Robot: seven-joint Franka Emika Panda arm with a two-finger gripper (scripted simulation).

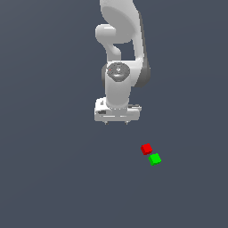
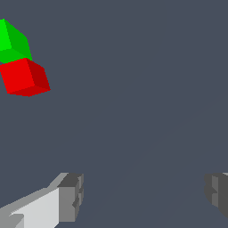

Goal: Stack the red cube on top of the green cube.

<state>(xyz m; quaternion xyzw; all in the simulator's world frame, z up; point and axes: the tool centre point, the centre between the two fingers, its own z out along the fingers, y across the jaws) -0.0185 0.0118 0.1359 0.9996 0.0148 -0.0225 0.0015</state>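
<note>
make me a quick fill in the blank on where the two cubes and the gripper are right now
1. The gripper has its jaws ____, with nothing between them.
2. The red cube rests on the ____, not on the other cube.
3. In the exterior view, the ____ cube lies lower in the picture than the red one.
4. Both cubes sit toward the exterior view's ____ of the gripper.

Missing words: open; floor; green; right

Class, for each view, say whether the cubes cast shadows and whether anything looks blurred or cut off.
Exterior view: small red cube and small green cube look sharp, with no visible shadows on the flat grey floor. Wrist view: faces shaded differently, green cube clipped by the frame edge, no blur.
</note>
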